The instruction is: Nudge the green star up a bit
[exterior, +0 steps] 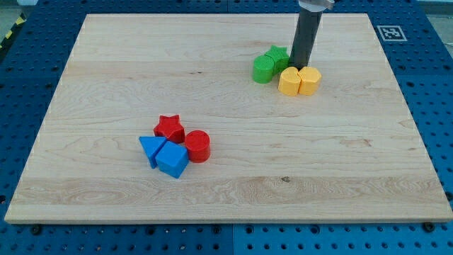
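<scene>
Upper right of the frame, my tip (300, 66), a smooth dark rod with nothing to grip, touches the green star (278, 57) beside a green cylinder (263, 69) on grained wood (226, 106).

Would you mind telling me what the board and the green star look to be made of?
Board: pale wood, matte; grain lines run across it. Green star: solid painted wood or plastic, slight sheen; the even colour hides which. My tip rests beside it, on the view's right.

My tip (300, 67) — down, rod upright
</scene>
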